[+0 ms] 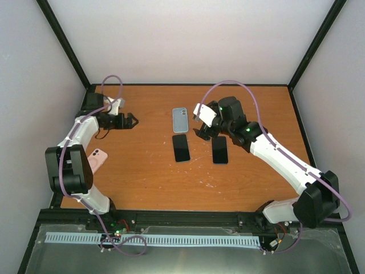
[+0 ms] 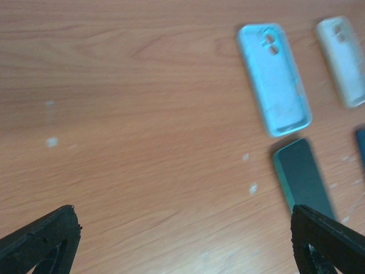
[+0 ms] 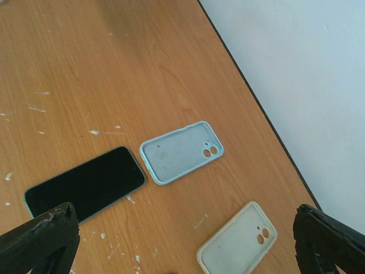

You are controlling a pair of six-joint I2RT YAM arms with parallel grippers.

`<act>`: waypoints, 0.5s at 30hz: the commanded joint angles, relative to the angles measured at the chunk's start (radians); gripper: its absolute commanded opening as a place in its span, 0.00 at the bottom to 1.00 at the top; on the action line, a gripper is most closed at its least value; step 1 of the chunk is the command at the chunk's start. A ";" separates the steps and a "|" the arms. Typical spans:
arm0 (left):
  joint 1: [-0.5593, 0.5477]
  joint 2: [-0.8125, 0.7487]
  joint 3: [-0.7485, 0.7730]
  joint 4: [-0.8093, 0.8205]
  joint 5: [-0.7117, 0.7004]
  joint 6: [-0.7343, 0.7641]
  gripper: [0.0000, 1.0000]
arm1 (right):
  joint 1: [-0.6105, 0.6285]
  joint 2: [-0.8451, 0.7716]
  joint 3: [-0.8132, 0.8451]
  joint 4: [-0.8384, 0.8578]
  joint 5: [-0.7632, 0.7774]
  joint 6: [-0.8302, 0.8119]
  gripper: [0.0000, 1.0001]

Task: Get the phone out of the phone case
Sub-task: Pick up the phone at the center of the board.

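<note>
Left gripper [image 1: 132,121] and right gripper [image 1: 203,136] spread, empty. Blue case [image 1: 180,120] vacant, bare phone [image 1: 181,148] beside it. Pink cased phone [image 1: 98,160] at tabletop [image 1: 148,182] edge, beneath left arm [image 1: 74,168].

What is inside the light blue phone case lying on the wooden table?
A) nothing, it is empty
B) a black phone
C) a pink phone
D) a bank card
A: the light blue case lies open side up, showing its bare inner face and camera holes, while a black phone lies beside it, outside the case.
</note>
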 commanded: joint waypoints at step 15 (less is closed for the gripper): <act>0.239 -0.151 -0.226 -0.257 -0.368 0.723 1.00 | -0.009 0.135 0.163 -0.179 -0.169 0.015 1.00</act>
